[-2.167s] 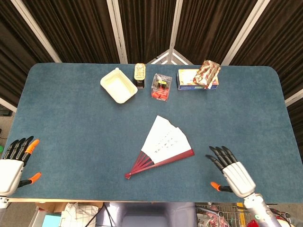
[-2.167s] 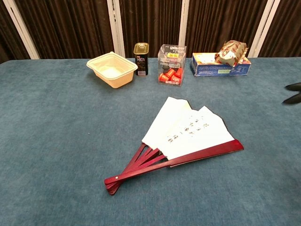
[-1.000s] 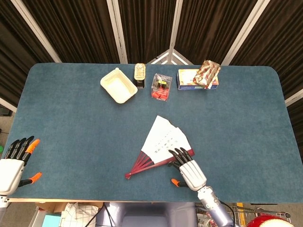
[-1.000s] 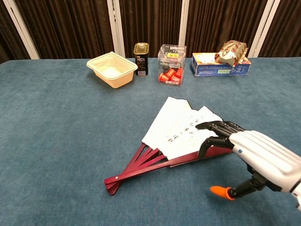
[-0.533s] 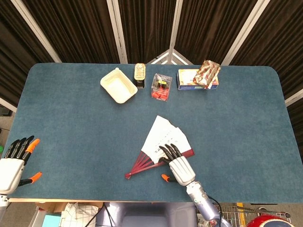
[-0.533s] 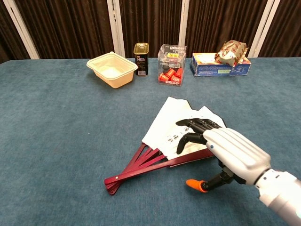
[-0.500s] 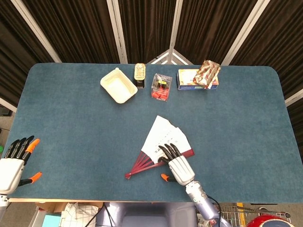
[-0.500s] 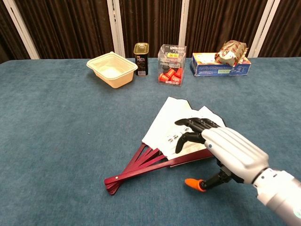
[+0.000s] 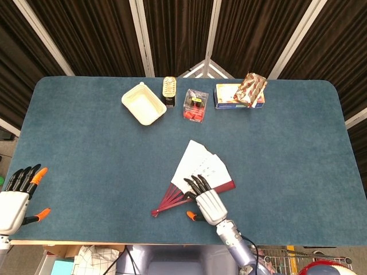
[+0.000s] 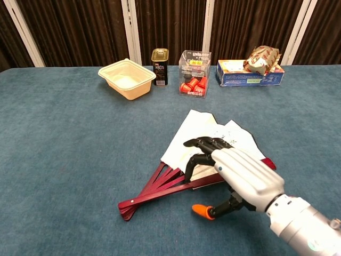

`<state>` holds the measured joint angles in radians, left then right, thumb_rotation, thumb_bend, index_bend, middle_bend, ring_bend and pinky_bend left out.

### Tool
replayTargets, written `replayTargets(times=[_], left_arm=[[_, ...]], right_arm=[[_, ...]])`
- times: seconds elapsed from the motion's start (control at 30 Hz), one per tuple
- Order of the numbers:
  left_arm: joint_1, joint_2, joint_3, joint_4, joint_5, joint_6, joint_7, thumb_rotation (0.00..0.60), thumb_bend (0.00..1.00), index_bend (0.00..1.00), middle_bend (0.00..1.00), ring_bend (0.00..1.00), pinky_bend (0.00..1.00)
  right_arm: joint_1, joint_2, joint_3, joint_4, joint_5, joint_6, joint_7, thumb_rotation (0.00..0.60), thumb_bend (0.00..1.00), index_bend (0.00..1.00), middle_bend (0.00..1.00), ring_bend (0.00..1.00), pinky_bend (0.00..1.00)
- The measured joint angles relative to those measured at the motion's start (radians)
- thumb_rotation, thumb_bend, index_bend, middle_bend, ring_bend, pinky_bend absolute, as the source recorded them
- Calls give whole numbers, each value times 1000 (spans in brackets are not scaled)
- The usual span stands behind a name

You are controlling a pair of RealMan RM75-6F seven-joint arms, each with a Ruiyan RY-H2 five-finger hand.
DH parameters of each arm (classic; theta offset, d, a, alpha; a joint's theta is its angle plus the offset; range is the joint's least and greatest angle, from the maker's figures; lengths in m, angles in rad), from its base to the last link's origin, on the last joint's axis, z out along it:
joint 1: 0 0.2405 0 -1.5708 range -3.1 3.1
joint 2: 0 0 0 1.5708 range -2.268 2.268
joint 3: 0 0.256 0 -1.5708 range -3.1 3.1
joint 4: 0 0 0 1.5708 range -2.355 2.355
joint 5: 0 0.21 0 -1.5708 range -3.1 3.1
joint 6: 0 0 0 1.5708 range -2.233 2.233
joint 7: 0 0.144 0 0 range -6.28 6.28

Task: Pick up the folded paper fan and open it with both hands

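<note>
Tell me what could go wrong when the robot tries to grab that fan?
The paper fan lies flat and partly spread on the table, so the right hand may only push it along instead of getting under it. Its dark fingers arch over the thin white paper, which could crease or tear. The left hand sits far off at the table edge, so it cannot help steady the fan yet.
</note>
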<state>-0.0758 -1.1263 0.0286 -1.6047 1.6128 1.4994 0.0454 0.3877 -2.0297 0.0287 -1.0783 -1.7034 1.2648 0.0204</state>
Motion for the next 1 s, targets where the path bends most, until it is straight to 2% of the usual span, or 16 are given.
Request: replayTargets(times=[0.13,0.6,0.67,0.9,1.0], left_arm=[[0,1,1,-2,0,-1,0,600,0,0,0,0,0],[-1,6,0,-2,-7,-5,-14,600,0,0,0,0,0],[-1,7,0,-2,-7,-5,-16,600,0,0,0,0,0],[-2,8,0,-2,-7,-7,-20,600,0,0,0,0,0],[-2,8,0,-1,-8,-8,-21,600,0,0,0,0,0]], right_arm=[[6,-22,-12,21,-4,-1,-2,600,237,458,137,9,0],[37,-79,-1,66,12,-8,-13,600,282,493,150,9,0],[41,-86,0,70,14,-9,-17,600,308,504,155,10,0],[49,-99,-4,82,22,-17,-25,600,500,593,191,15,0],[51,-98,-7,80,21,-14,-24,600,531,614,202,16,0]])
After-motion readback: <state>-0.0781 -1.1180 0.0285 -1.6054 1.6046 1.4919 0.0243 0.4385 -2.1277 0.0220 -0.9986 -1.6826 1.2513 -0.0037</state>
